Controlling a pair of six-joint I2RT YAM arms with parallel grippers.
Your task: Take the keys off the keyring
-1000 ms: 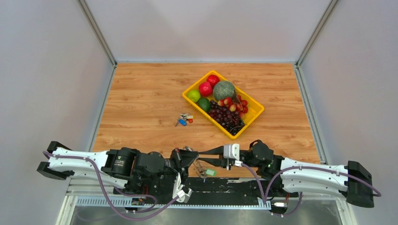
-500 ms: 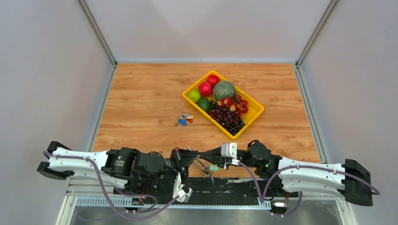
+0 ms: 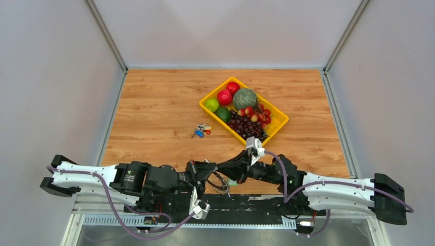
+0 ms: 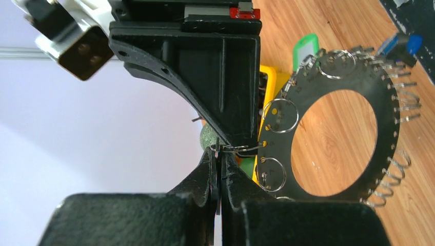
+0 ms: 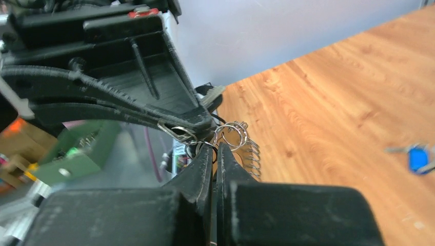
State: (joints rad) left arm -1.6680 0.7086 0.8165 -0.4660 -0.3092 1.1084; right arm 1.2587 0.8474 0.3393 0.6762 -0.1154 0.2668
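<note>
The keyring [image 4: 386,138] is a dark flat ring with many small silver split rings along its edge, held in the air between both grippers at the table's near edge [image 3: 221,182]. The green-capped key [image 4: 306,45] and the blue-capped key [image 4: 410,43] hang from its far side. My left gripper [image 4: 220,154] is shut on one small split ring of the keyring. My right gripper [image 5: 215,148] is shut on the keyring's small rings [image 5: 233,134], its tips touching the left gripper's. In the top view the left gripper [image 3: 209,171] and right gripper [image 3: 225,173] meet tip to tip.
A yellow tray [image 3: 284,122] with apples, a melon, grapes and other fruit sits mid-table, right of centre. A small loose bunch of keys with blue and red caps [image 3: 201,130] lies left of the tray and also shows in the right wrist view [image 5: 418,158].
The right arm's wrist has swung forward toward the tray, and its gripper has closed at the left gripper. The green key shifted slightly up and right. The left arm barely moved.
</note>
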